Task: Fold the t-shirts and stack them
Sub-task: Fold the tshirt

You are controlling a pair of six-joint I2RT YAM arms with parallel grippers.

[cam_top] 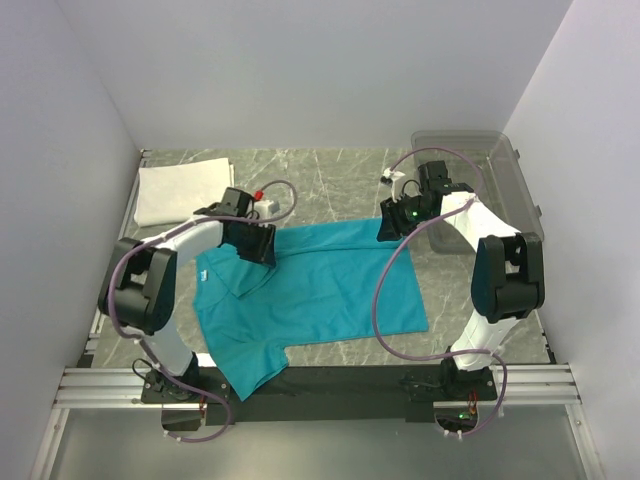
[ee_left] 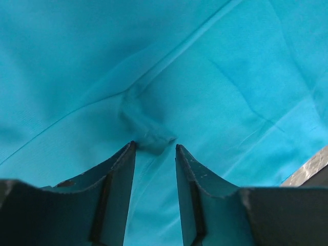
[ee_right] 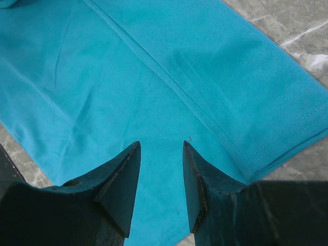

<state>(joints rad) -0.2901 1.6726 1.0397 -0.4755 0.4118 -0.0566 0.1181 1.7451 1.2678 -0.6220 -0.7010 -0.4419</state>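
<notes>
The left gripper (ee_left: 154,146), nearest the lens, has its jaws standing apart with a small pucker of cloth (ee_left: 147,134) at their tips, not clamped as far as shows. The right gripper (ee_right: 161,144) hangs open over the hem corner, holding nothing. The grey marbled tabletop (cam_top: 330,175) carries the plain teal short-sleeved t-shirt (cam_top: 330,290), spread sideways across its middle with the far sleeve turned in. A clear plastic bin (cam_top: 515,180) stands far right, and a plain white folded cloth (cam_top: 180,190) lies far left. The white piece looks finished. The teal one seems barely begun, with its main folds and the stacking left.
</notes>
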